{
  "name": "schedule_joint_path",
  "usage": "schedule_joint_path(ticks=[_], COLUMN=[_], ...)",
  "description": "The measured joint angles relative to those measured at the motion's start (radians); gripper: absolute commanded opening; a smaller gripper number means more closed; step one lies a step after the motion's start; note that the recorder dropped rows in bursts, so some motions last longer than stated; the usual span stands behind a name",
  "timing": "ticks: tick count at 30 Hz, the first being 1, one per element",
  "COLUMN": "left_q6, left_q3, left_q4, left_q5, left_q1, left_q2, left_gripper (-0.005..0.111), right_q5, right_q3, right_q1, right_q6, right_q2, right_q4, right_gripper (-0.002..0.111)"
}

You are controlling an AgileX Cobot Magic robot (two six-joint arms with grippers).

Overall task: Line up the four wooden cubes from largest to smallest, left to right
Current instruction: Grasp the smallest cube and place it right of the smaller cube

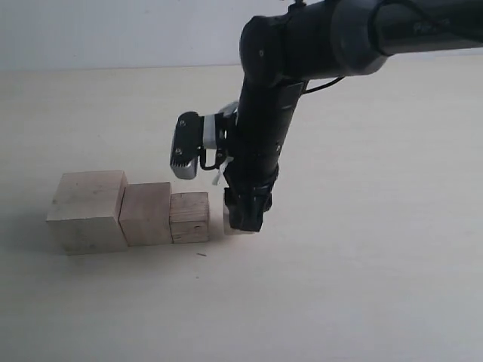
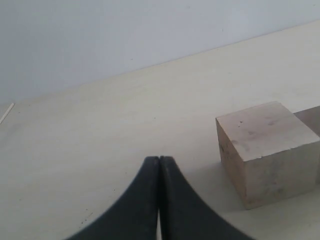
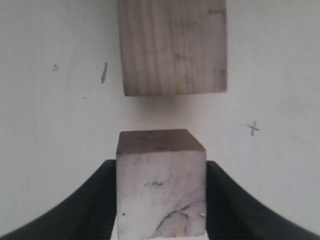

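Three pale wooden cubes stand in a row on the table: the largest cube (image 1: 87,211) at the left, the second cube (image 1: 146,213) beside it, the third cube (image 1: 189,217) after that. The smallest cube (image 3: 161,192) sits between the black fingers of my right gripper (image 1: 243,219), which is shut on it just right of the third cube (image 3: 172,47), a small gap apart. Only a sliver of the smallest cube (image 1: 227,219) shows in the exterior view. My left gripper (image 2: 159,162) is shut and empty, with the largest cube (image 2: 272,150) off to its side.
The pale table (image 1: 362,271) carries faint marks, including a small cross (image 3: 253,128) and a short scratch (image 3: 104,72). The right arm's black body (image 1: 264,113) rises above the row's right end. A white wall (image 1: 113,30) runs along the back.
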Motion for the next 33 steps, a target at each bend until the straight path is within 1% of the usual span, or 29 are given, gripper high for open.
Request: schedule_joint_path(ticks=[10,23,24,25,27,30,31,33], left_q6=[0.000,0.000,0.000,0.000,0.000,0.000,0.000,0.000], left_q3=[0.000,0.000,0.000,0.000,0.000,0.000,0.000,0.000], left_q4=[0.000,0.000,0.000,0.000,0.000,0.000,0.000,0.000], left_q5=[0.000,0.000,0.000,0.000,0.000,0.000,0.000,0.000], left_q1=[0.000,0.000,0.000,0.000,0.000,0.000,0.000,0.000], left_q2=[0.000,0.000,0.000,0.000,0.000,0.000,0.000,0.000], left_gripper=[0.000,0.000,0.000,0.000,0.000,0.000,0.000,0.000], right_q5=[-0.099,-0.125,-0.126,-0.126,-0.127,-0.132,-0.133,-0.139], right_q3=[0.000,0.000,0.000,0.000,0.000,0.000,0.000,0.000], right_q1=[0.041,0.058,0.058,0.058,0.058,0.062,0.065,0.066], right_q6=[0.011,0.013,0.013,0.013,0.020,0.032,0.034,0.035], right_q2=[0.046,0.072,0.072,0.072,0.072,0.072,0.072,0.072], right_q4=[-0.007,-0.011,-0.011,-0.011,-0.011,-0.014,-0.016,-0.016], right_gripper=[0.002,0.002,0.004,0.008,0.020,0.041,0.050,0.063])
